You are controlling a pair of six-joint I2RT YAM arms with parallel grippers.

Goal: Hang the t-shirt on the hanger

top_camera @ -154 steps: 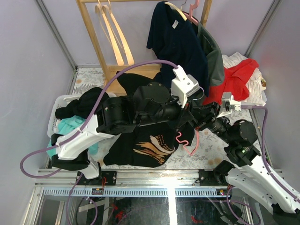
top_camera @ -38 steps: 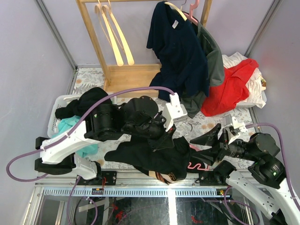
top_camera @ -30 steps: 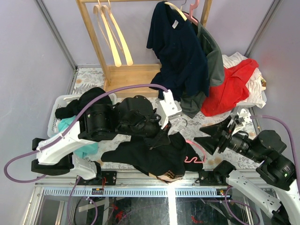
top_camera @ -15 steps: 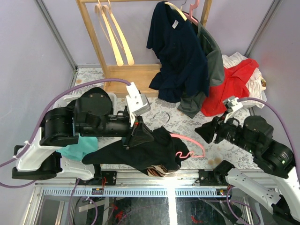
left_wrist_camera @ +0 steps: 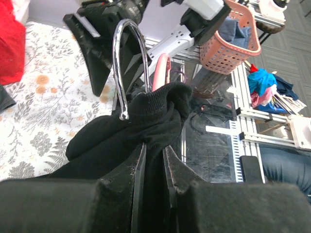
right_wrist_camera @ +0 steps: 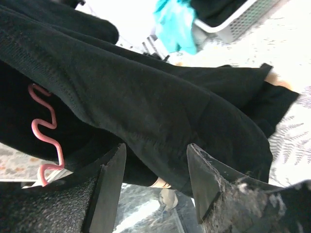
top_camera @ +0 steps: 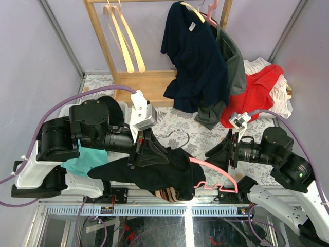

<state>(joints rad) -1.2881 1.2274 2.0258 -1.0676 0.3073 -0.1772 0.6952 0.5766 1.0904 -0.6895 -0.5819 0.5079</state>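
The hanger (left_wrist_camera: 160, 73) is half dressed: my left tool (left_wrist_camera: 154, 148) pinches the t-shirt (left_wrist_camera: 112, 136) collar and my right tool (right_wrist_camera: 155, 148) stands wide. Next, I think, it must pull cloth over the bare arm.

The walls (top_camera: 36, 67) are pale lilac and plain, and thin grey metal posts (top_camera: 61, 37) run down along the corners. The tabletop (top_camera: 205, 135) is covered with a white cloth, printed with grey leaves and some orange flowers. At its far side stands a rack of light wood (top_camera: 101, 38), and two pale wooden hangers (top_camera: 123, 41) hang from its bar. An aluminium rail (top_camera: 154, 210) runs along the near edge. In the left wrist view the floor (left_wrist_camera: 296, 29) beyond the tabletop is grey, and a pink plastic basket (left_wrist_camera: 235, 41) is seen near it. The light is soft and even.
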